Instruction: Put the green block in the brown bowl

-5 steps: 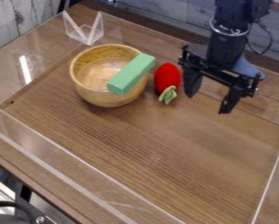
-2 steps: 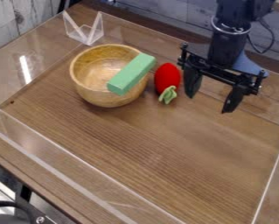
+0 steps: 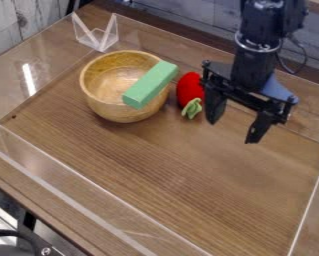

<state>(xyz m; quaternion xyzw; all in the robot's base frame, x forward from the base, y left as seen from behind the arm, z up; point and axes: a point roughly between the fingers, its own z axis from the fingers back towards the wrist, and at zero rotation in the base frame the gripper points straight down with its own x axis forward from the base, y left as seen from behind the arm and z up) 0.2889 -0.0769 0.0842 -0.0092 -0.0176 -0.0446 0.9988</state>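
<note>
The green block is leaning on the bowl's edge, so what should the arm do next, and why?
Probably swing left over the green block and lower. The gripper hangs with jaws open and empty beside the strawberry toy, while the block rests tilted across the brown bowl's rim, not inside.

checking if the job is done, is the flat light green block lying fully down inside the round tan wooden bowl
No, the flat light green block leans on the rim of the round tan wooden bowl, one end sticking out over the edge.

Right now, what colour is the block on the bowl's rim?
Plain light green block, seen in the camera view.
</note>
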